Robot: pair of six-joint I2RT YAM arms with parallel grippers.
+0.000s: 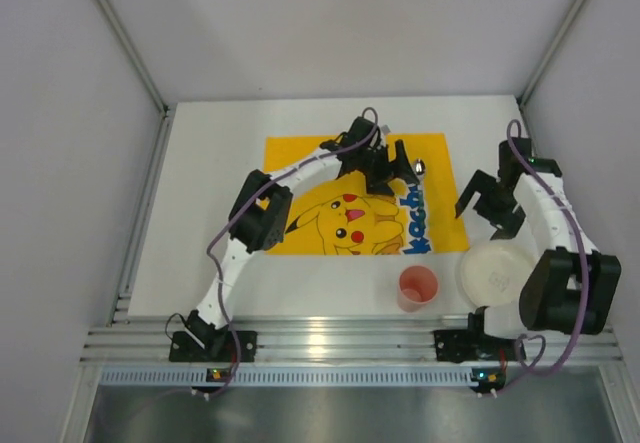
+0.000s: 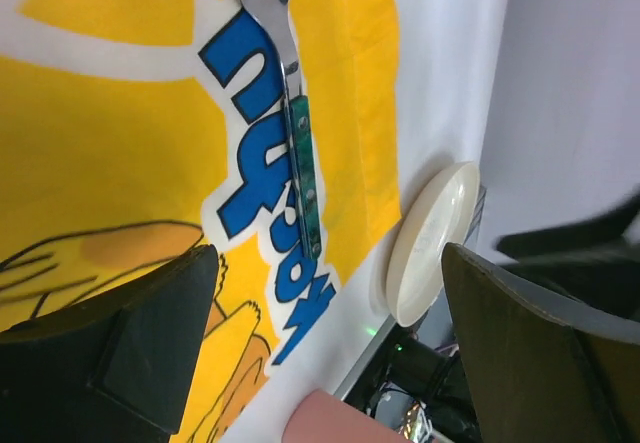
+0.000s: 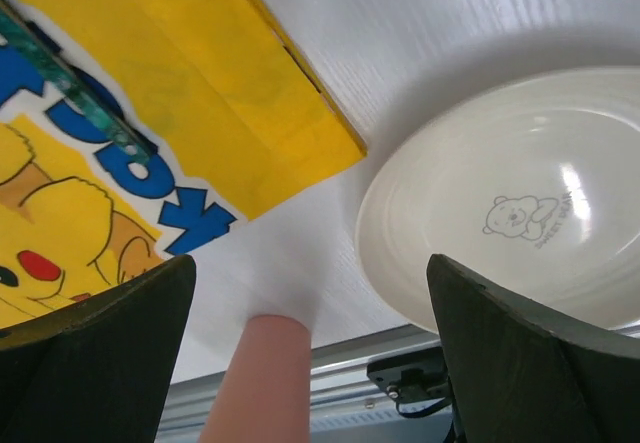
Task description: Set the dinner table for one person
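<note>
While the white worktop (image 1: 220,263) is itself rigid and smooth, a surface to set things on and not to lift, the pieces on it need care. Bare surface runs down its left edge. A yellow cartoon mat (image 1: 300,163) lies centrally toward the far edge, soft and likely to slide. Over the mat's right side the left end effector (image 1: 395,171) hangs with fingers spread, holding nothing. A green-handled spoon (image 2: 300,153) lies flat beneath it, thin, best pinched across the handle. A pink cup (image 1: 417,288) stands by the near edge, probably light. A white plate (image 1: 493,273) sits toward the near right corner, likely slippery, so take it by the rim. Just beyond it the right end effector (image 1: 488,208) gapes empty.
</note>
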